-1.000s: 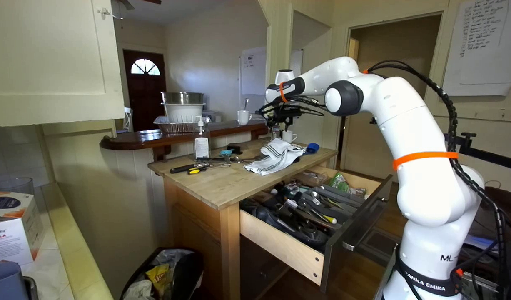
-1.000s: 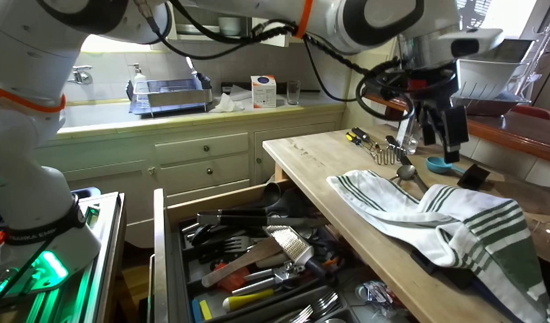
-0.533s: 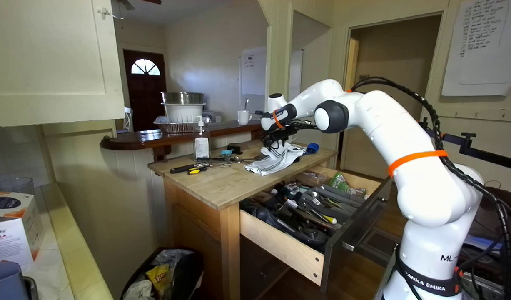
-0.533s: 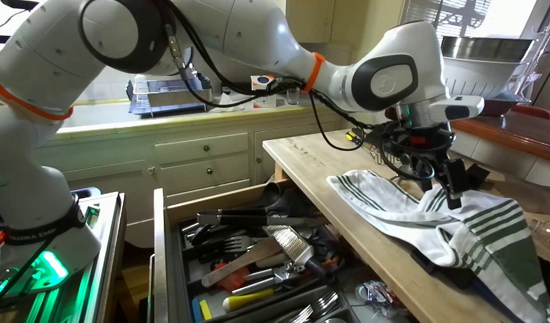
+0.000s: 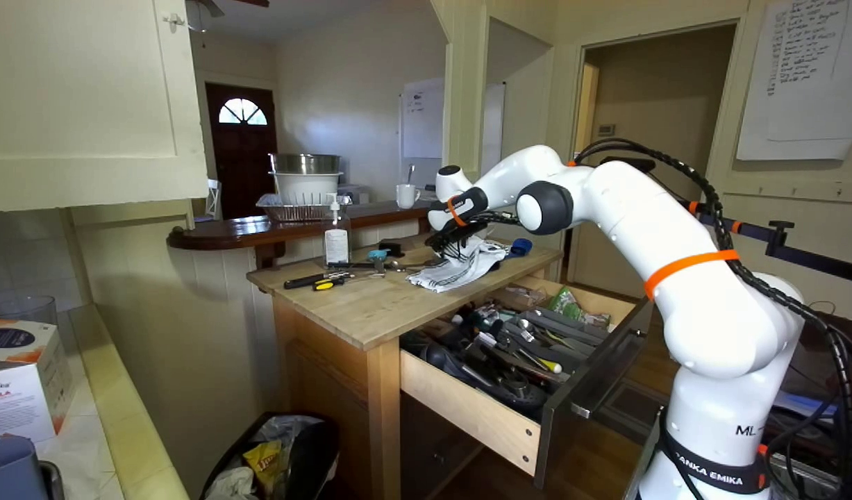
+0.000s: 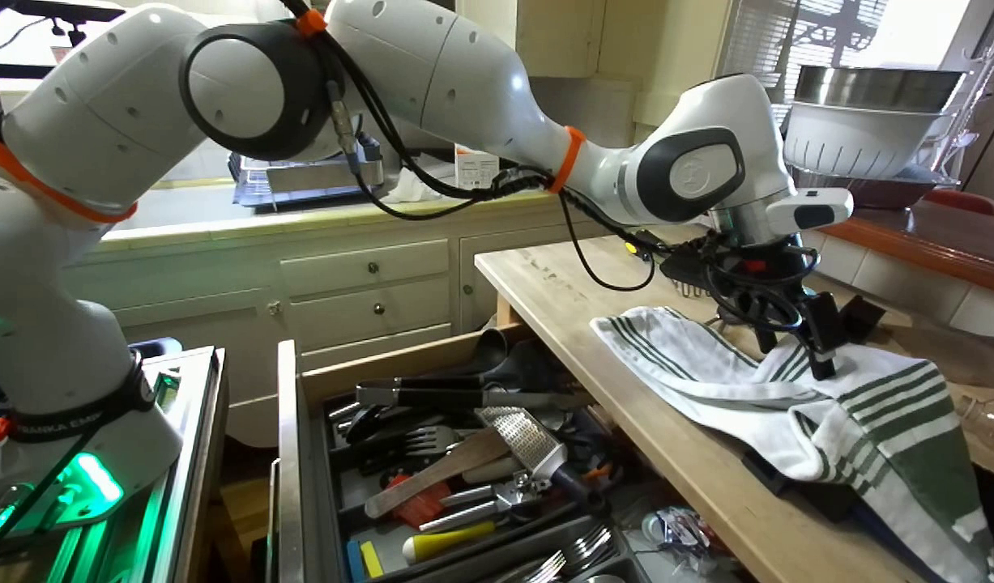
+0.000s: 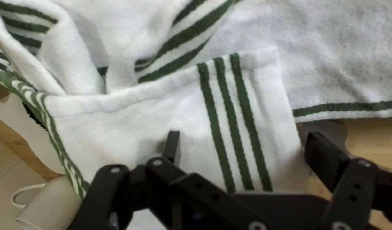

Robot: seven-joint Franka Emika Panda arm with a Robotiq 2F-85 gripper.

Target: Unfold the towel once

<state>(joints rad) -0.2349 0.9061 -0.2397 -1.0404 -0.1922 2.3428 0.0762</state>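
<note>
Straddling a striped corner of the towel (image 7: 144,121) mid-frame in the wrist view, fingers (image 7: 172,146) spread apart; can't tell if they touch it. Towel lies rumpled over the wooden surface (image 6: 569,279), lower right of frame in an exterior view. White mug (image 7: 52,204) at wrist-view lower left.

The towel (image 7: 183,108) is matt, fuzzy cloth; the surface (image 6: 561,300) smooth wood, marked near one corner; the end effector (image 7: 245,140) matt; the grater (image 6: 525,437) rough metal.
</note>
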